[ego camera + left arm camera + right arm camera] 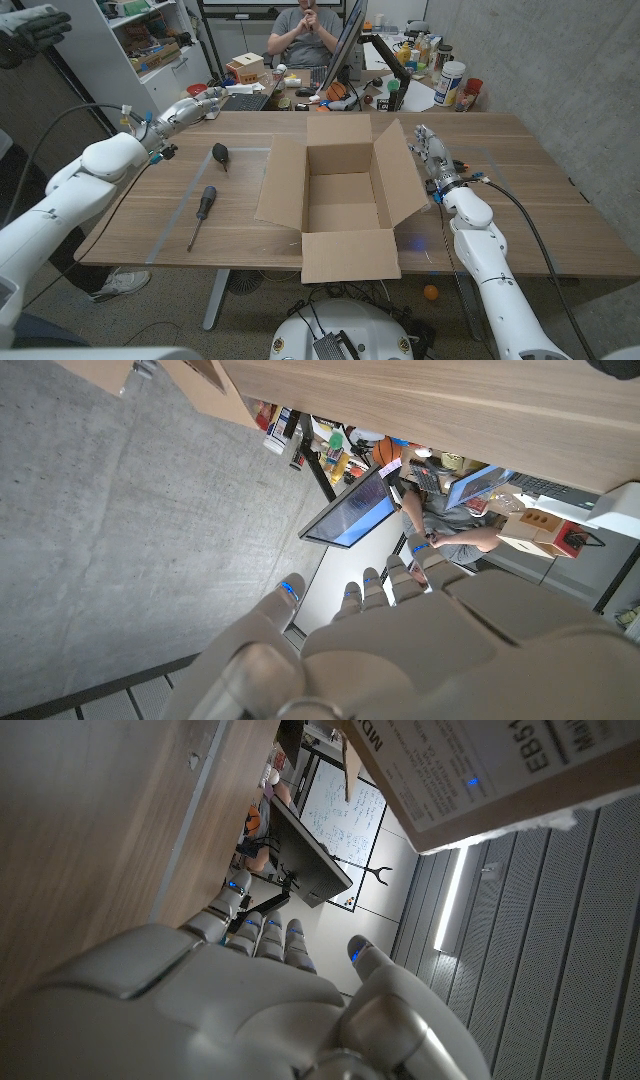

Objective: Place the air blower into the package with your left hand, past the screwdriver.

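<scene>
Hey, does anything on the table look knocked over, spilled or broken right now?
Nothing stands out. The box sits open and upright, with the air blower and screwdriver lying apart on the table.

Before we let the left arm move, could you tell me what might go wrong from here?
1. The air blower is small and lies close to the screwdriver; the left robot hand, still empty at the table's far edge, could nudge either.
2. The cardboard box's left flap splays outward on the blower's side and could be hit on the way in.
</scene>
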Robot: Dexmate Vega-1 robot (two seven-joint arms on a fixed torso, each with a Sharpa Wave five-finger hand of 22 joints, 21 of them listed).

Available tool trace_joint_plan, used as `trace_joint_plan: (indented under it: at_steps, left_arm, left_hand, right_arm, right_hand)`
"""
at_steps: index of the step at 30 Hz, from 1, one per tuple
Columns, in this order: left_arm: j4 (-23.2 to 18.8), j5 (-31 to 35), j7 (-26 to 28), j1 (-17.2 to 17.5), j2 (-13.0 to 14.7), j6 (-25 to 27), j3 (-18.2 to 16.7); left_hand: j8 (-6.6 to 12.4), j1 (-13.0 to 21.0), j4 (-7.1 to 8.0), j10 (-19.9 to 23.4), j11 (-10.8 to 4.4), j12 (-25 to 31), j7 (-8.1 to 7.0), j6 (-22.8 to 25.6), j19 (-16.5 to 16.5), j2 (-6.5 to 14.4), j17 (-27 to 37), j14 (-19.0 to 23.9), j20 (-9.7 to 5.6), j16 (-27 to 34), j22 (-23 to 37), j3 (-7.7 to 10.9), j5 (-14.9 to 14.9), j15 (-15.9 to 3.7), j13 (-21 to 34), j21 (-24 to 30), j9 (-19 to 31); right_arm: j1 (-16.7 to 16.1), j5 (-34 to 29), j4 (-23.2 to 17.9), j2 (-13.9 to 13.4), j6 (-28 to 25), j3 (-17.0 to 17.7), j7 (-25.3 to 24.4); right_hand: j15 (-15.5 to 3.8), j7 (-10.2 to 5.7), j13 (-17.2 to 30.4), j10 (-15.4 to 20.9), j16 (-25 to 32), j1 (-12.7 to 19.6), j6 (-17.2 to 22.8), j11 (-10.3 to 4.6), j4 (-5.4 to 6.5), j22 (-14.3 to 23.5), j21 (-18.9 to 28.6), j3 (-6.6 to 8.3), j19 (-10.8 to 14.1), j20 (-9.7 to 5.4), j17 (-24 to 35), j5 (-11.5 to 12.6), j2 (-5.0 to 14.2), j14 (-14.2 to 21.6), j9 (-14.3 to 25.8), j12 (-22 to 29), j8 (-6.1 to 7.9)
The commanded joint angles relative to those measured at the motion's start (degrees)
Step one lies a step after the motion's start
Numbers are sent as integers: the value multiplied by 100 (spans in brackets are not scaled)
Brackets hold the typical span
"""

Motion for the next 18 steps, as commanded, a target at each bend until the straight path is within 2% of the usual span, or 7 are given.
trace_joint_plan:
  at_steps: [1,13,18]
  left_arm:
    - [-109,959,-69,-509,350,106,193]
    - [-449,2128,-108,-838,694,290,370]
    - [-552,2683,43,-889,846,244,376]
  left_hand:
    - [-32,-4,115,-164,-5,-34,-15,-598,-57,357,40,-110,-37,-8,27,-34,47,-44,43,-15,26]
    - [-9,-145,248,-486,-60,-97,-122,-996,-225,333,65,-382,-127,-34,37,-140,66,-118,57,-58,41]
    - [-19,-247,296,-677,-130,-111,-205,-1365,-325,333,78,-501,-166,-23,47,-217,86,-148,69,-72,56]
  right_arm:
    - [186,-61,240,-8,122,-57,-132]
    - [293,-3,418,-18,279,-41,-171]
    - [333,12,493,-15,317,-47,-187]
  right_hand:
    - [-70,4,12,19,33,-53,54,22,-17,12,-15,38,58,-262,16,-7,468,-32,16,23,41]
    - [-70,7,12,25,32,-61,56,29,-15,13,-49,38,72,-260,15,-8,466,-31,16,24,40]
    - [-71,6,12,21,32,-65,57,23,-14,14,-64,36,76,-262,15,-9,462,-32,16,22,40]
